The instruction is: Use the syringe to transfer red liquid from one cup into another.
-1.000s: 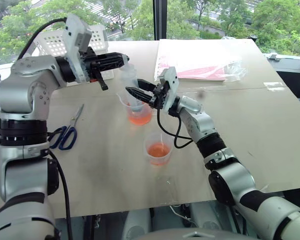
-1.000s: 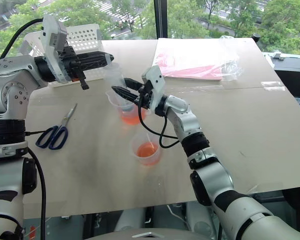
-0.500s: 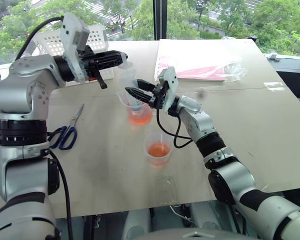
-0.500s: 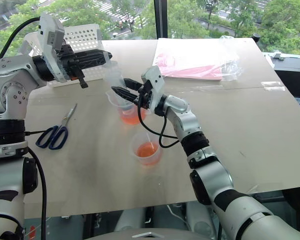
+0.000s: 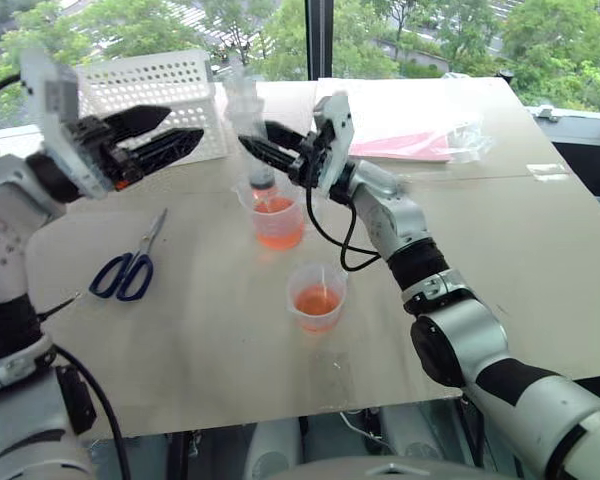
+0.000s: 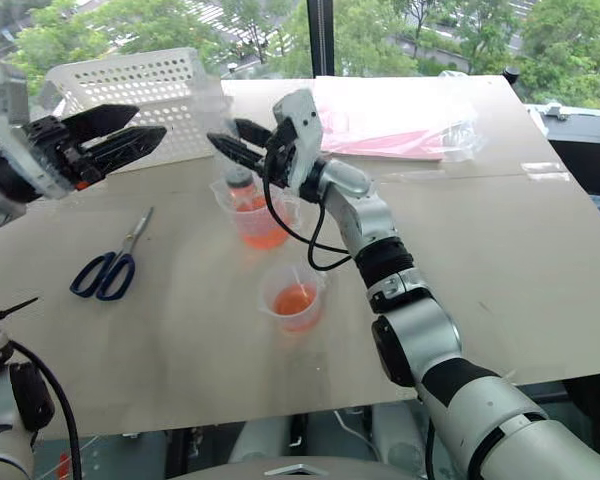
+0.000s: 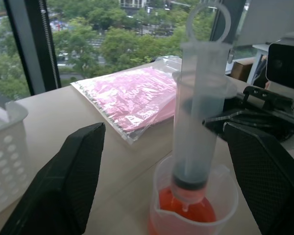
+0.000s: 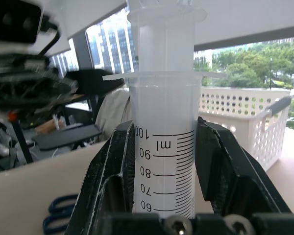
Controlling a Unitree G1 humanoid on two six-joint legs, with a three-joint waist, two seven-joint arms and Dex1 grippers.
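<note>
Right gripper [image 6: 242, 148] clamped on the barrel of the clear plastic syringe [image 7: 198, 117], black fingers [image 8: 220, 164] pressed against both sides beside the printed scale. Syringe held upright, nozzle dipped just inside the far cup [image 5: 274, 222] of red liquid, ring-topped plunger partly raised above the barrel flange. Inside the barrel, dark plunger seal low near the nozzle. Left gripper [image 5: 155, 133] off to the robot's left, well apart from the syringe, jaws spread and empty, pointing toward the syringe with the fingertips in front of the white perforated basket [image 6: 150, 85]. Second cup [image 5: 317, 298], also holding red liquid, on the tabletop [image 6: 500, 230] nearer the robot, close to the first but not touching it. Blue-handled scissors [image 6: 106, 268] flat on the table on the left side, below the left gripper. Pink sheets in a clear plastic bag [image 5: 405, 130] at the far side of the table, behind the right forearm. Black cable looping from the right wrist down past the far cup. Trees and buildings beyond the window behind the table.
</note>
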